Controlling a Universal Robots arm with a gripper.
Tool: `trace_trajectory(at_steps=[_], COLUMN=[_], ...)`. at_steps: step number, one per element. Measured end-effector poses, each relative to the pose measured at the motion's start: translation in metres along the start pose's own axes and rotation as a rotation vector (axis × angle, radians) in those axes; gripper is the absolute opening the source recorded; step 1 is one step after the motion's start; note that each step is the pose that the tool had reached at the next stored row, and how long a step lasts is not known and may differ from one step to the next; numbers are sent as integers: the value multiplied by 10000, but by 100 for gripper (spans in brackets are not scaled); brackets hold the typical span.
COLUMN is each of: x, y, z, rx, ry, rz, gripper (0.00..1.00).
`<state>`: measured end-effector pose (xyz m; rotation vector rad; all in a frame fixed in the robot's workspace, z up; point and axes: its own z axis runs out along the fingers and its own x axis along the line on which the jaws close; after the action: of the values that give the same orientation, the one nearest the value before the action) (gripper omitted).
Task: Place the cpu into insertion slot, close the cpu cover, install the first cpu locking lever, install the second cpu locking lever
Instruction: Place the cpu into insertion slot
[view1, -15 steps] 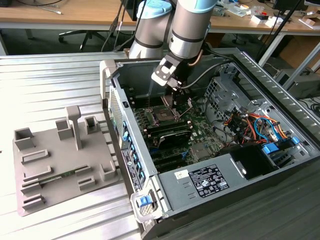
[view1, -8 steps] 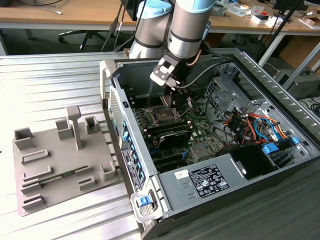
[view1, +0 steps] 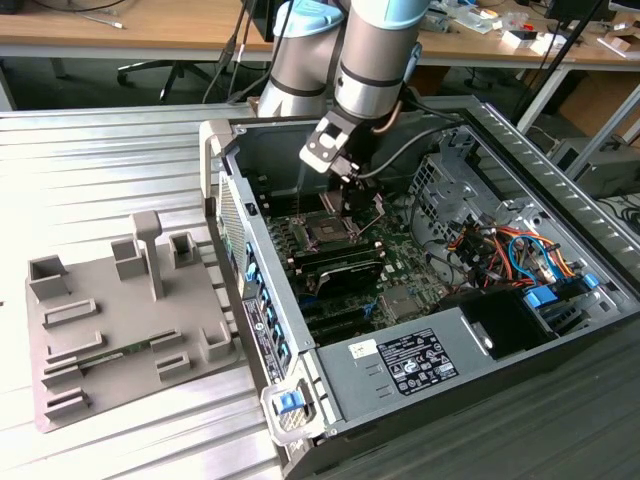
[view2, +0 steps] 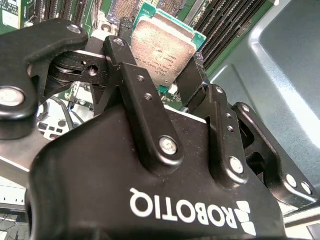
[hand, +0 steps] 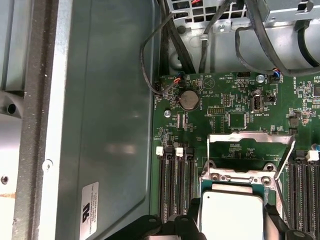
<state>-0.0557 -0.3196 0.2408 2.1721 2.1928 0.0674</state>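
Clamping the cpu (view2: 162, 45) by two opposite edges, the black fingers (view2: 132, 85) of the gripper (view2: 157, 59) are pressing on it, so the jaws are closed on the chip, and its silvery-grey top is facing the camera of the second wrist view. In the first wrist view the cpu (hand: 231, 214) is hanging over the insertion slot (hand: 239, 176) and covering most of it. The slot's metal rim is showing beyond it, and I cannot tell if the chip is touching the slot. Just beyond the slot the cpu cover (hand: 250, 136) is standing open, and green board is showing through its cut-out centre. A thin metal lever (hand: 283, 159) is leaning beside the cover. Black memory slots (hand: 175, 187) are lying along both sides of the slot. In the exterior view the gripper (view1: 352, 198) is hanging inside the open computer case (view1: 250, 290), toward the far edge of the motherboard (view1: 400, 265). The case is lying on a ribbed metal table (view1: 100, 160), and a grey fixture plate (view1: 120, 320) is resting beside it on the exterior view's left.
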Motion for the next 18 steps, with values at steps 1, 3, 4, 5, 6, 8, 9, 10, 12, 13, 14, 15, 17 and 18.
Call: trace_trajectory(at_steps=[1,3,4,5,6,8,9,10,12,13,14,15,17,18], x=[0,0,0,0,0,0,0,0,0,0,0,0,0,0], y=[-1,-2,-2,-2,-3,-3,-4,-4,-5,-5,-6,-7,-7,-7], z=[4,10,13,16,20,25,28,30,35,38,40,44,48,50], rx=[0,-1,-1,-1,-1,-1,-1,0,0,0,0,-1,0,-1], ry=[0,0,0,1,0,0,0,0,0,0,-1,0,0,-1], rz=[0,0,0,0,0,0,0,0,0,0,0,0,0,0], gripper=[55,55,55,55,55,55,55,55,55,55,55,55,55,55])
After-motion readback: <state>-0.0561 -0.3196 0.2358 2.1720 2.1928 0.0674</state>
